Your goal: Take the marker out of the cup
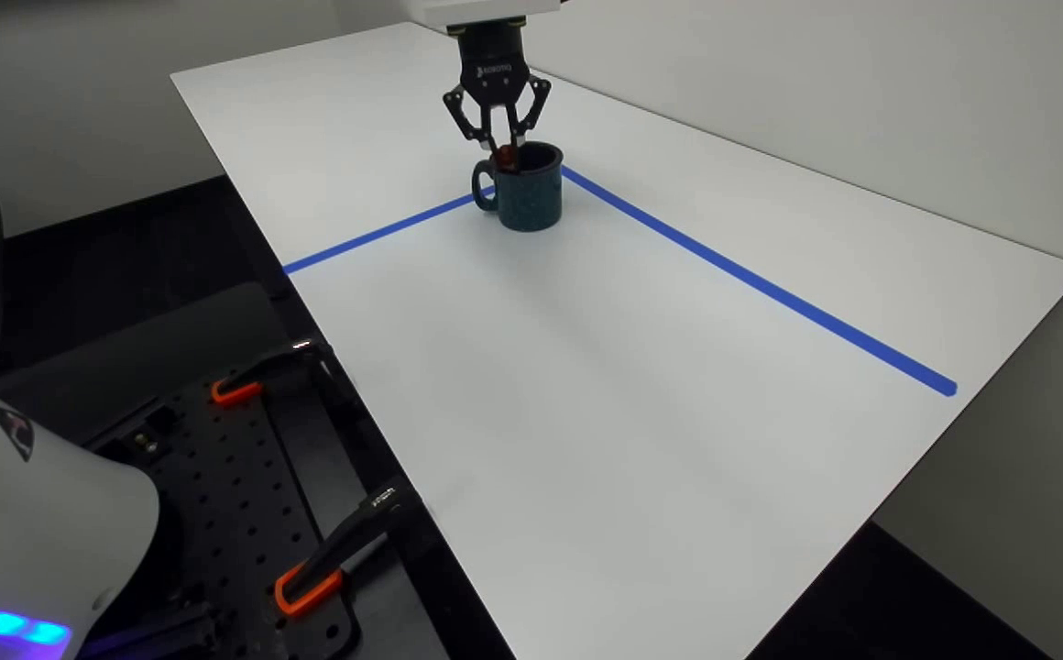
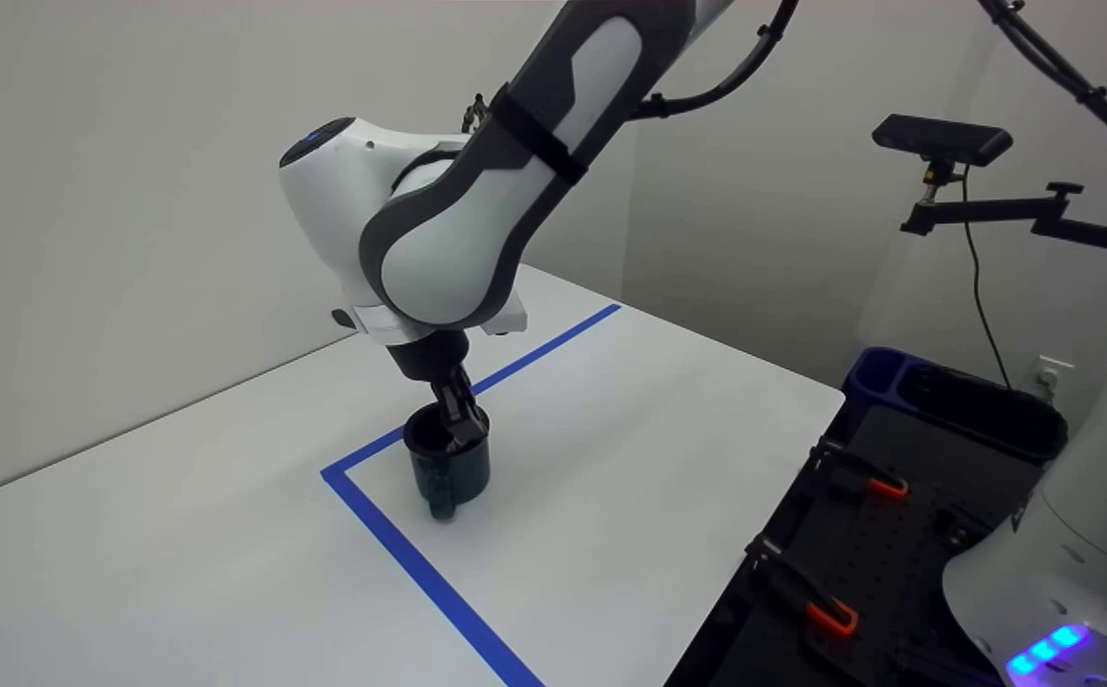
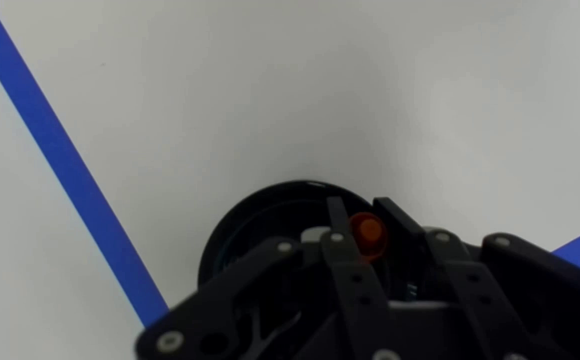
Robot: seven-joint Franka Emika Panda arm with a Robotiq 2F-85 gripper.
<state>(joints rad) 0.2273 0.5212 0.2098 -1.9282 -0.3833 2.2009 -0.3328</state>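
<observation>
The dark navy cup [image 1: 531, 202] stands upright on the white table, and it also shows in an exterior view [image 2: 466, 480] and in the wrist view [image 3: 235, 215]. The reddish marker [image 1: 507, 158] stands in the cup near the rim. Its orange end [image 3: 370, 232] shows between my fingers in the wrist view. My gripper [image 1: 508, 147] points down over the cup with its fingertips at the cup's mouth. The fingers [image 3: 360, 202] are close together, one on each side of the marker, and appear shut on it. The marker's lower part is hidden inside the cup.
Blue tape lines [image 1: 751, 280] on the white table [image 1: 641, 440] meet near the cup. A wall runs along the table's far side. Clamps with orange ends [image 1: 307, 587] and the robot's base [image 1: 27, 522] are at the near edge. The cup's handle [image 1: 484, 188] sticks out sideways.
</observation>
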